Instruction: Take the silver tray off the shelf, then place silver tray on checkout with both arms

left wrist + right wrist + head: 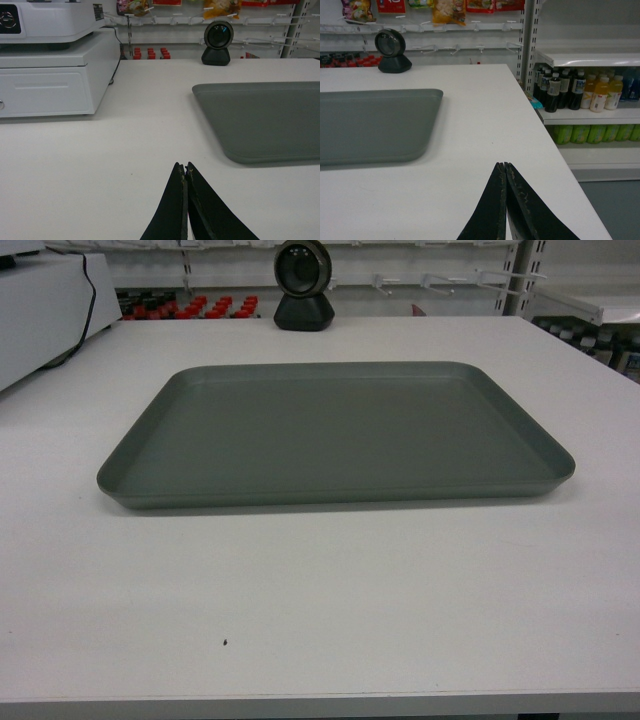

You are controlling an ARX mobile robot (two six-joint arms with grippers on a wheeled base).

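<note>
Neither arm is showing in the head view, so only the wrist cameras are telling anything about them. The left gripper (186, 167) is hanging low over the bare white table (320, 620) toward its left side, its jaws pressed together tip to tip and holding nothing; its body is cut off by the bottom of the frame. The right gripper (504, 166) is doing the same toward the right edge of the table, jaws closed on nothing, its body likewise out of frame.

The silver tray (335, 435) is lying flat on the table, about midway between the left and right edges and nearer the far edge, apart from both grippers. Each wrist view is cutting the tray off, showing only one end of it.

A black scanner (303, 285) is standing at the far edge. The white cash register (50, 65) is appearing most clearly in the left wrist view. The shelf (590, 57) with bottles (560, 87) below it is clear only in the right wrist view.
</note>
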